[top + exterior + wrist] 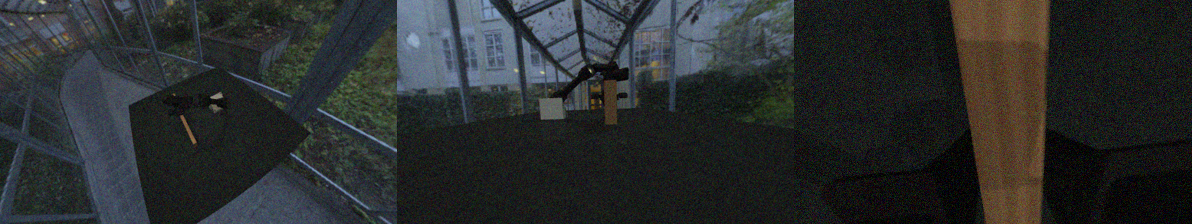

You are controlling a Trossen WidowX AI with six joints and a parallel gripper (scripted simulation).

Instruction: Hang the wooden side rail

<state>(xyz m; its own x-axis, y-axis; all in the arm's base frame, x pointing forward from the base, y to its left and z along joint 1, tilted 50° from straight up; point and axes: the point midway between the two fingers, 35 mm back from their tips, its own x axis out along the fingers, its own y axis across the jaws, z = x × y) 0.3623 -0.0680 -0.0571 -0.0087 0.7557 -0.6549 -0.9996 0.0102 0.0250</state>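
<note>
The wooden side rail (pixel 188 130) (pixel 611 107) (pixel 1006 100) is a long orange-brown bar. In the exterior view it is hidden behind the upright headboard post. My gripper (pixel 610 95) (pixel 1000 126) is shut on the rail, with a dark finger on each side of it. In the top view the arm covers the rail's upper part. A small orange spot (pixel 174 94) shows past the arm; I cannot tell if it is rail or post. The hooks, pins and slot cannot be made out.
A pale block (pixel 215 109) (pixel 552 109) stands by the arm's base. The dark arm (pixel 191 101) (pixel 577 81) reaches from there to the rail. The dark table (pixel 230 161) (pixel 588 172) has its back edge beyond the arm.
</note>
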